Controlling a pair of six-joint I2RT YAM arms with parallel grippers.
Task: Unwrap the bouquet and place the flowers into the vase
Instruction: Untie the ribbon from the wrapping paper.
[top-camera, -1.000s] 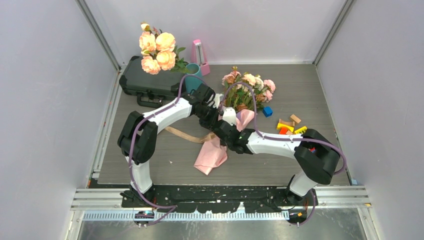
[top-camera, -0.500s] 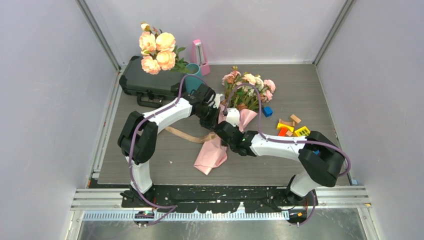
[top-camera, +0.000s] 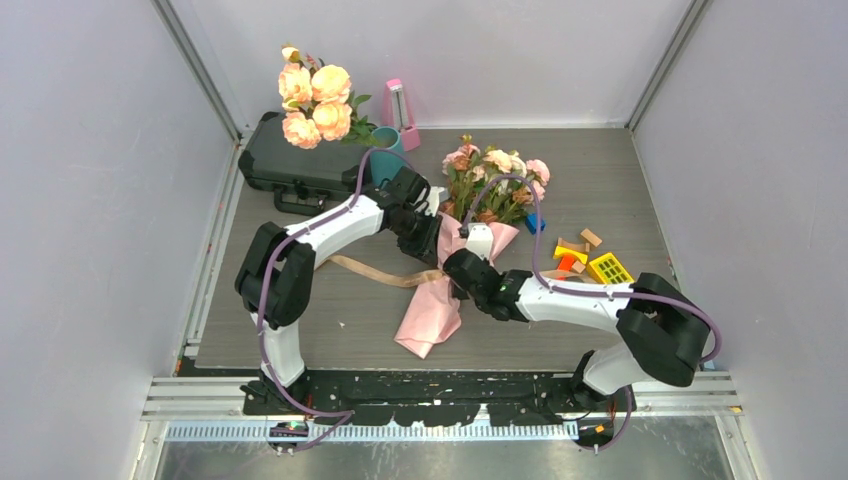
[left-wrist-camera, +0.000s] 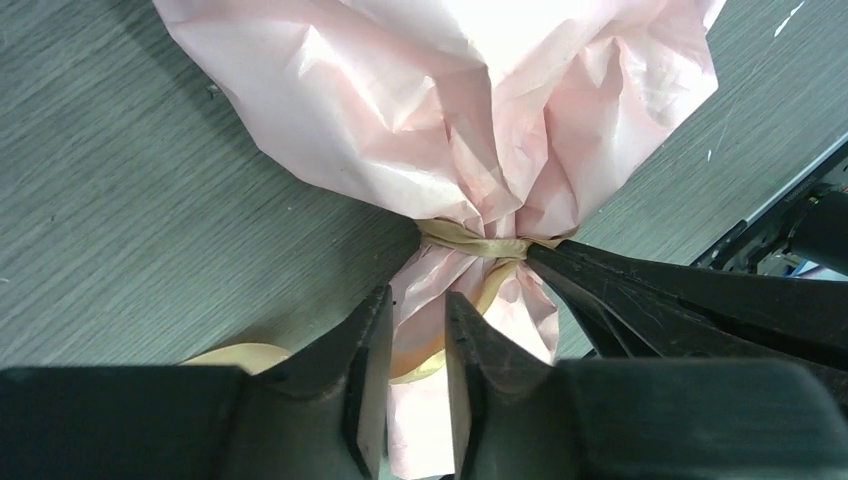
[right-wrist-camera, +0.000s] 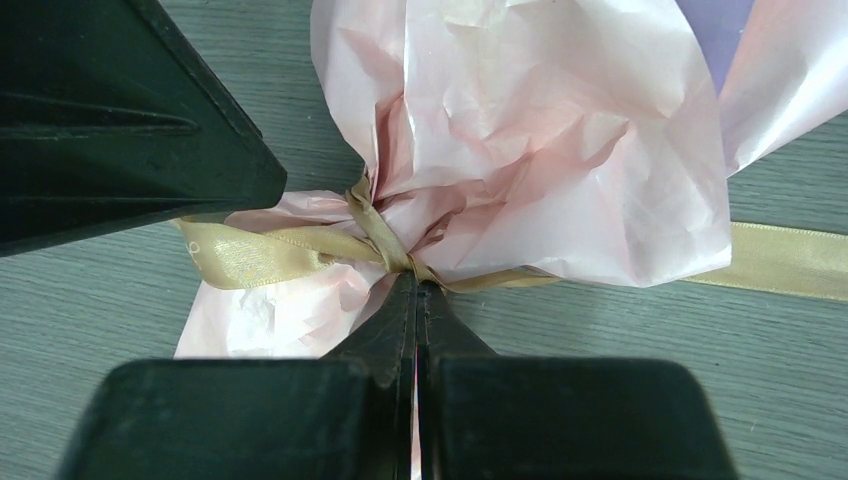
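Observation:
The bouquet lies mid-table, its flowers (top-camera: 495, 182) pointing away from me and its pink paper (top-camera: 430, 320) (left-wrist-camera: 470, 110) (right-wrist-camera: 540, 130) flaring both ways from a tied neck. A tan ribbon (top-camera: 370, 272) (right-wrist-camera: 260, 252) trails left from the knot (left-wrist-camera: 480, 243). My left gripper (top-camera: 434, 245) (left-wrist-camera: 417, 305) stands narrowly open astride the ribbon just left of the knot. Opposite it, my right gripper (top-camera: 450, 263) (right-wrist-camera: 415, 285) is shut with its tips pinching the ribbon at the knot. The teal vase (top-camera: 383, 165) stands behind my left arm, largely hidden.
A bunch of big peach roses (top-camera: 315, 100) rises above the vase. A black case (top-camera: 295, 160) lies at the back left. A pink metronome-shaped object (top-camera: 400, 110) stands by the rear wall. Coloured blocks (top-camera: 590, 262) and a blue block (top-camera: 535, 222) lie right of the bouquet.
My right gripper closed at the knot and its arm drew right and toward me, dragging the bouquet and ribbon along. The left jaws closed, then parted a little.

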